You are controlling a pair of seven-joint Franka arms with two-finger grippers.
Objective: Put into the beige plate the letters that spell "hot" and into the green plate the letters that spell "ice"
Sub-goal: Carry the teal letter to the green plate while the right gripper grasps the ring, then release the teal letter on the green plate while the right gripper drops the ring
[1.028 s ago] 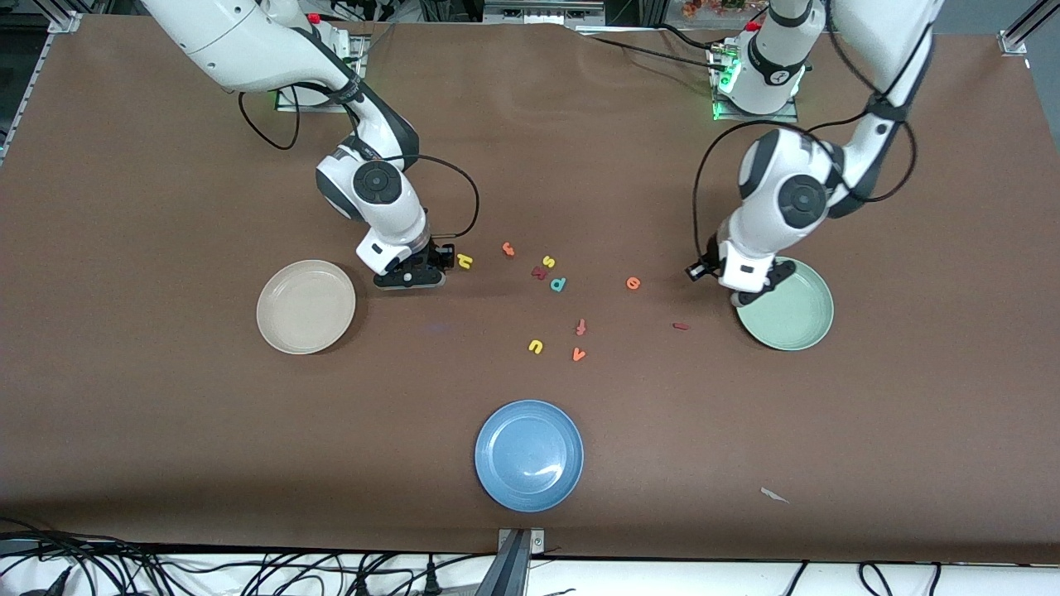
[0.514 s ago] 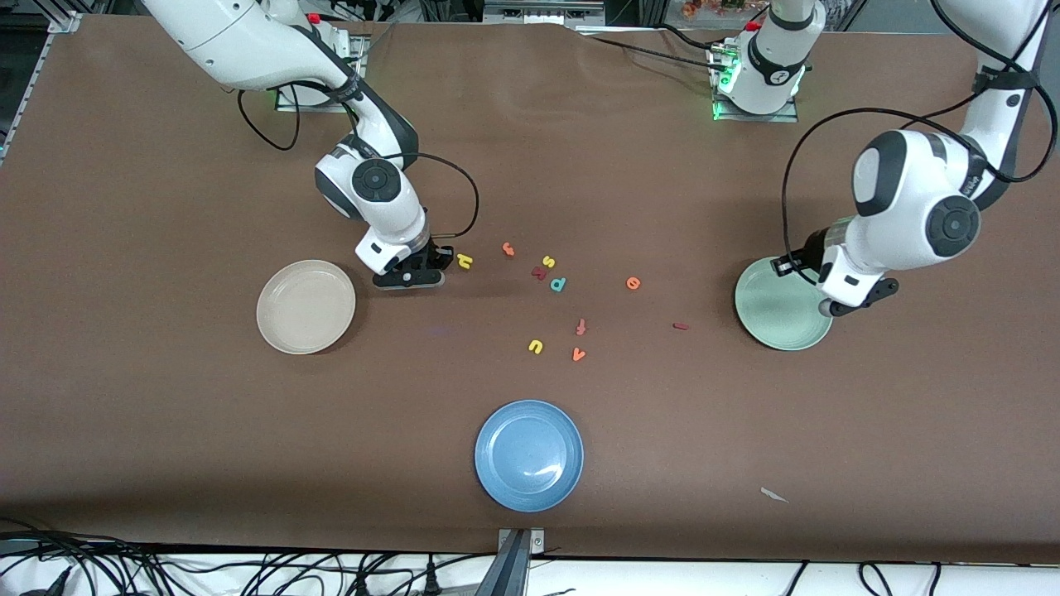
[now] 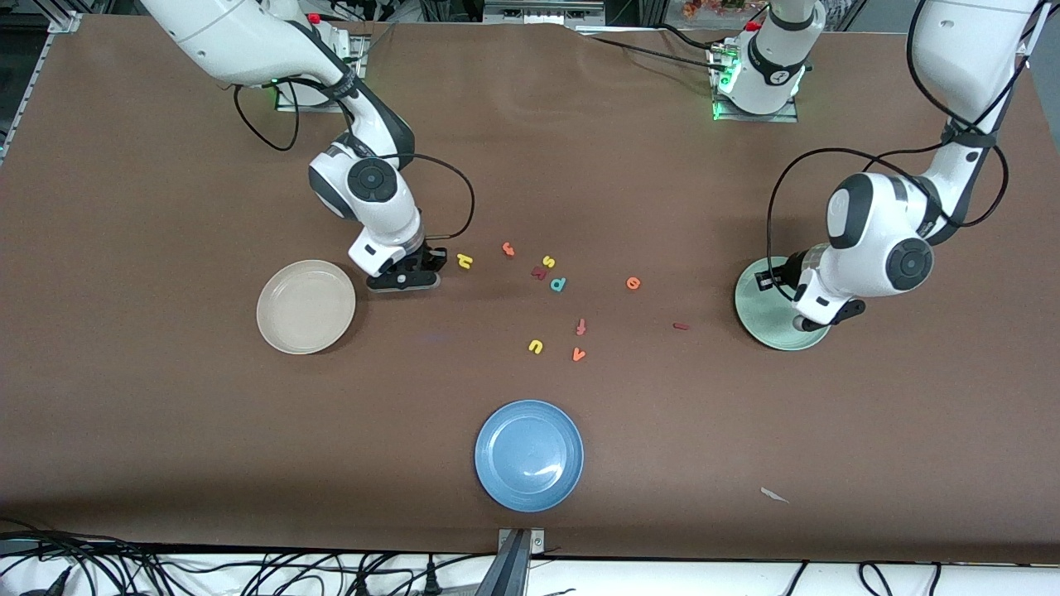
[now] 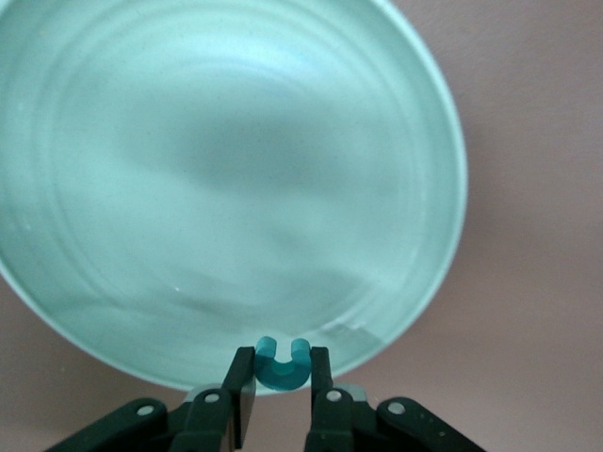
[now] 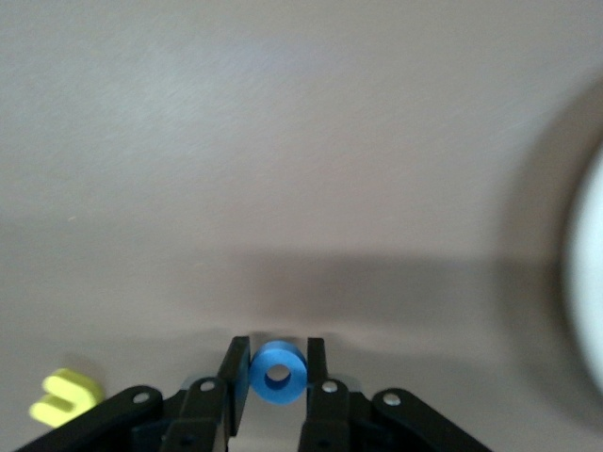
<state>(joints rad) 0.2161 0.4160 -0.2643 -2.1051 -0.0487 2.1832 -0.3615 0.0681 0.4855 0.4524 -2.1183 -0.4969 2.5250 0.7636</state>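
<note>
Beige plate [image 3: 305,306] holds nothing; it sits just beside the right gripper [image 5: 276,375], whose jaws are closed on the blue o [image 5: 278,371]. Green plate [image 4: 217,179] holds nothing; the left gripper [image 4: 283,372] hangs over its rim, jaws pinching the teal c [image 4: 283,363].

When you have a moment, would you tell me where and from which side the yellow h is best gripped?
Judging from the front view, the yellow h lies flat on the table, apart from other letters, beside the right end effector. It is probably best taken from straight above, fingers across the straight stem, its longest even part. Nothing crowds it except that end effector, which already holds the blue o.
</note>
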